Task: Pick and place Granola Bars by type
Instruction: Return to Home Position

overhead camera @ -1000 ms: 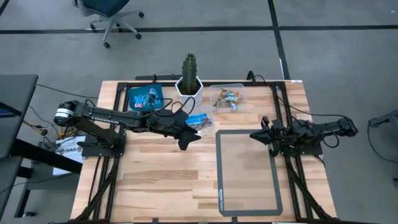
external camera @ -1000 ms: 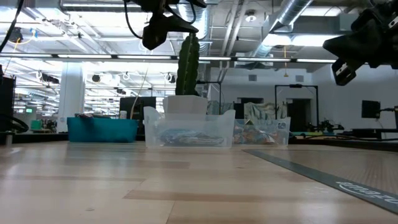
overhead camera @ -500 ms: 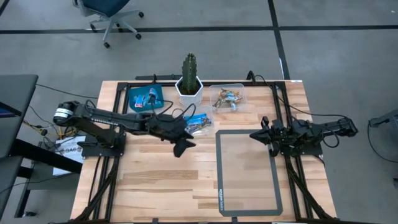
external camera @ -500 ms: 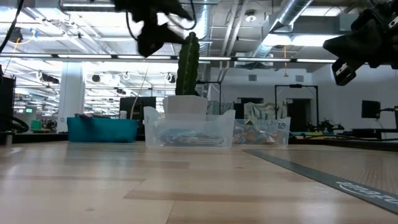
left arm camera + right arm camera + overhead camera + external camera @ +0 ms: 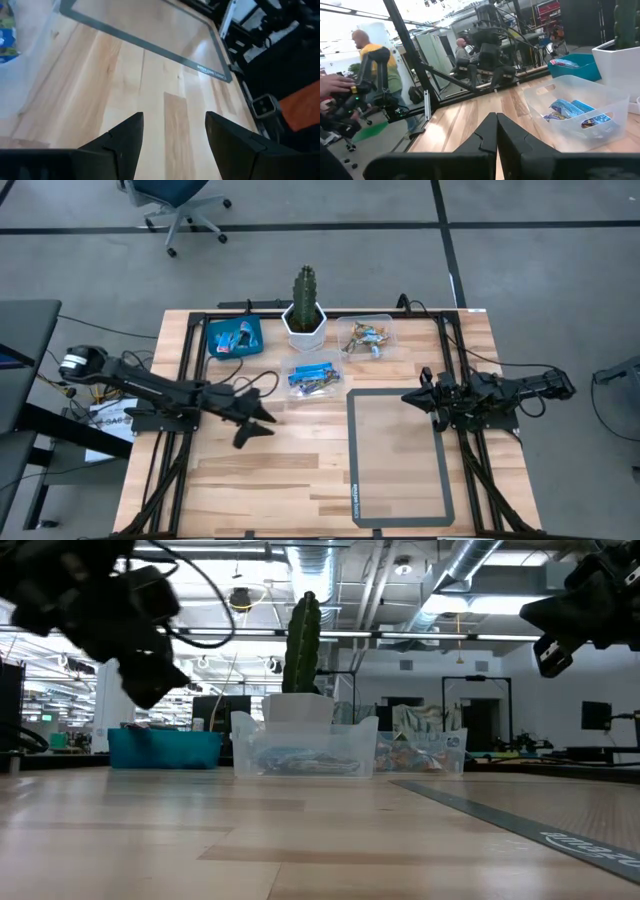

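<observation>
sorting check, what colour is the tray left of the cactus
Blue tray, clearest in high view.

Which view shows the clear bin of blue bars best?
Right wrist view: the clear bin is close, blue bars distinct. High view shows it small; low view, side-on; left wrist, only an edge.

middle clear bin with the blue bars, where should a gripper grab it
Best bet: pinch the front long wall of the clear bin at its rim, straight down from above: its top is open, its walls are thin and upright, and bare table lies on that side.
</observation>
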`<action>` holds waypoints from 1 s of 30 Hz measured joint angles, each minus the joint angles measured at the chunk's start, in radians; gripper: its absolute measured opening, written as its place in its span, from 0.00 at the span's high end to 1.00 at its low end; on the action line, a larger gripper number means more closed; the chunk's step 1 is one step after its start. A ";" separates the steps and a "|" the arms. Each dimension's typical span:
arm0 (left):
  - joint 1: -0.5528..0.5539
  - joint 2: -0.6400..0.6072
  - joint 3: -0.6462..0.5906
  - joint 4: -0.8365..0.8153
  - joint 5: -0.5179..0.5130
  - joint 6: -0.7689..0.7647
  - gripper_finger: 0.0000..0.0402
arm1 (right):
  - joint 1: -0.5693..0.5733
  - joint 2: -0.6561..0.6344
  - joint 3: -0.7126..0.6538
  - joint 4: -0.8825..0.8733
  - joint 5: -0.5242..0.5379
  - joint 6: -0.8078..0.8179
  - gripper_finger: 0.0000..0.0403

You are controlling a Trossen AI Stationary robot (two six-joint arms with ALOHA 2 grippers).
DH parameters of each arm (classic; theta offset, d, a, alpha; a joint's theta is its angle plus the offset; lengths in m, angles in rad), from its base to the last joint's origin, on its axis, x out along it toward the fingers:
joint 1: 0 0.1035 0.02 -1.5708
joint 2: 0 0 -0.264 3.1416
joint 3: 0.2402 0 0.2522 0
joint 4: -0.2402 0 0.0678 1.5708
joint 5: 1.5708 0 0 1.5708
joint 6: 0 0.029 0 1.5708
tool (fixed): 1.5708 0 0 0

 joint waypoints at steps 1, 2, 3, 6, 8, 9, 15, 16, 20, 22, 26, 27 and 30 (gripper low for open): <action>-0.005 -0.030 -0.028 0.009 -0.002 0.017 0.49 | 0.000 0.000 0.000 0.000 0.000 0.000 1.00; -0.008 -0.065 -0.054 0.015 -0.001 0.033 0.49 | 0.000 0.000 0.000 0.000 0.000 0.000 1.00; -0.010 -0.101 -0.078 0.019 -0.001 0.047 0.49 | 0.000 0.000 0.000 0.000 0.000 0.000 1.00; -0.012 -0.212 -0.131 0.019 0.001 0.094 0.49 | 0.000 0.000 0.000 0.000 0.000 0.000 1.00; -0.012 -0.287 -0.156 0.012 0.001 0.124 0.49 | 0.000 0.000 0.000 0.000 0.000 0.000 1.00; -0.012 -0.322 -0.166 0.004 0.001 0.140 0.49 | 0.000 0.000 0.000 0.000 0.000 0.000 1.00; -0.012 -0.470 -0.205 -0.016 0.001 0.206 0.49 | 0.000 0.000 0.000 0.000 0.000 0.000 1.00; -0.012 -0.488 -0.209 -0.012 0.001 0.217 0.49 | 0.000 0.000 0.000 0.000 0.000 0.000 1.00; -0.012 -0.556 -0.216 -0.013 -0.009 0.263 0.49 | 0.000 0.000 0.000 0.000 0.000 0.000 1.00; -0.012 -0.584 -0.217 -0.012 -0.012 0.290 0.49 | 0.000 0.000 0.000 0.000 0.000 0.000 1.00; -0.010 -0.639 -0.216 -0.013 -0.026 0.324 0.49 | 0.000 0.000 0.000 0.000 0.000 0.000 1.00; -0.010 -0.652 -0.217 -0.014 -0.036 0.325 0.49 | 0.000 0.000 0.000 0.000 0.000 0.000 1.00; -0.010 -0.698 -0.252 0.018 -0.058 0.323 0.49 | 0.000 0.000 0.000 0.000 0.001 0.000 1.00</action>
